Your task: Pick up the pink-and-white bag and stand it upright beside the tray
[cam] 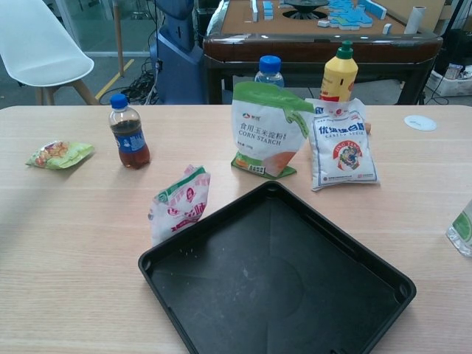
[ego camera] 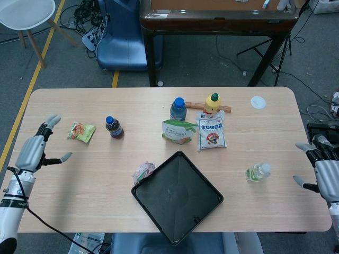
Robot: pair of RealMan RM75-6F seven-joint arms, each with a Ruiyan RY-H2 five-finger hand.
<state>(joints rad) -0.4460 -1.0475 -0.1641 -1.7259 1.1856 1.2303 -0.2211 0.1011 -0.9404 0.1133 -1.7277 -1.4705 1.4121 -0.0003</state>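
Both your hands hold nothing, fingers spread: left hand [ego camera: 33, 151], right hand [ego camera: 324, 168]; pink-and-white bag [cam: 178, 204] stands touching the tray [cam: 221, 234]

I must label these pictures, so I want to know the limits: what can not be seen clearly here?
- Clear bottle: chest view, cut by the right edge.
- Blue-capped bottle: chest view, body hidden behind the corn starch bag.
- Left hand and right hand: outside the chest view.
- Pink-and-white bag: head view, print too small to read.
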